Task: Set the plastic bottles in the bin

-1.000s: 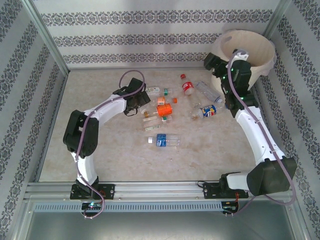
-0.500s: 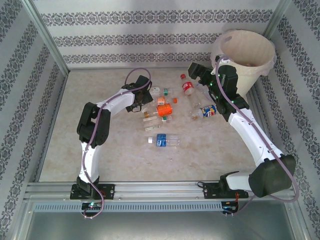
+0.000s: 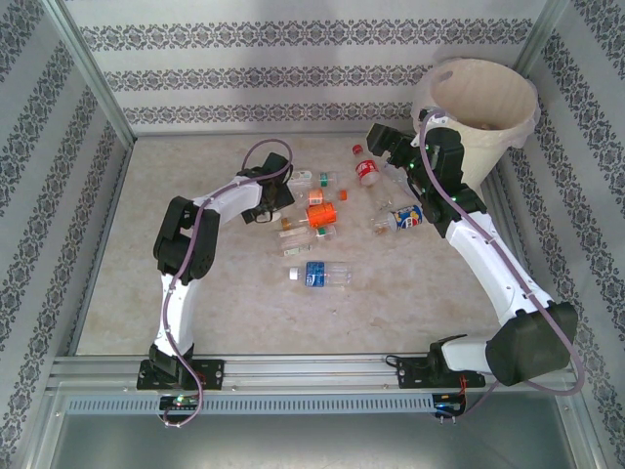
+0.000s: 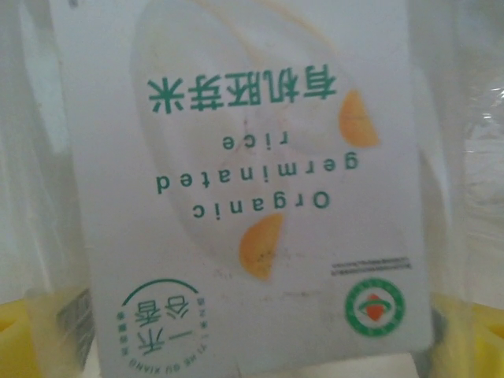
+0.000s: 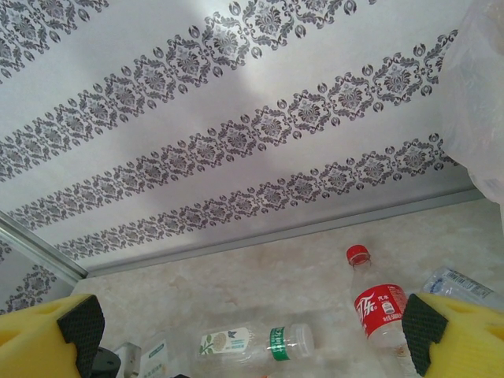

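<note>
Remaining: small clear plastic bottles [image 3: 327,276] clustered at centre of tabletop [image 3: 225,293] | cream-white round bin [image 3: 508,142] in far-right corner, contents unclear | left claw [image 3: 276,195] wide astride white-labelled bottle [image 4: 252,197] | right claw [image 5: 252,331] wide, empty

1. The bin [image 3: 503,147]: cream-white, bag-lined, upright at the table's 2 o'clock corner.
2. The plastic bottles lie on their sides near mid-table: red-labelled bottle [image 3: 366,172] at 1 o'clock, orange-labelled bottle [image 3: 319,212] at 12, blue-labelled bottle [image 3: 319,275] central.
3. White-labelled bottle [image 4: 252,181]: green print, upside down in the left wrist view.
</note>
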Motion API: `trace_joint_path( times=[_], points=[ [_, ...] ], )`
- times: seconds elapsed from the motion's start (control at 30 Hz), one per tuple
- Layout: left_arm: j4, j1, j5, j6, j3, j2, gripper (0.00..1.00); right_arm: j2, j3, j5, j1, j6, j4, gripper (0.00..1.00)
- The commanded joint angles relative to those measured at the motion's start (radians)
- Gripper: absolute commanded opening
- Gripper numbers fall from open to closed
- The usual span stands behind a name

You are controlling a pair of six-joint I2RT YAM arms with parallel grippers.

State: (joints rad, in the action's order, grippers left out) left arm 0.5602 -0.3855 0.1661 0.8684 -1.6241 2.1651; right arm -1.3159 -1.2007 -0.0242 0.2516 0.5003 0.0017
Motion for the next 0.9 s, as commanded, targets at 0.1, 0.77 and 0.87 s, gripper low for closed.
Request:
trace_joint_path(
  times=[0.1, 0.77, 0.87],
  points=[
    [-0.052, 0.034, 0.055, -0.07, 0.05, -0.019, 0.98, -0.004, 0.004, 0.001, 0.014, -0.009, -0.003, 0.98],
    [-0.367, 0.052, 0.001, -0.409, 0.403, -0.411, 0.73, -0.045, 0.076, -0.088, 0.028, 0.131, 0.013, 0.98],
    [-0.426, 0.039, -0.079, -0.466, 0.469, -0.508, 0.72, -0.067, 0.077, -0.15, 0.028, 0.173, 0.039, 0.98]
  ],
)
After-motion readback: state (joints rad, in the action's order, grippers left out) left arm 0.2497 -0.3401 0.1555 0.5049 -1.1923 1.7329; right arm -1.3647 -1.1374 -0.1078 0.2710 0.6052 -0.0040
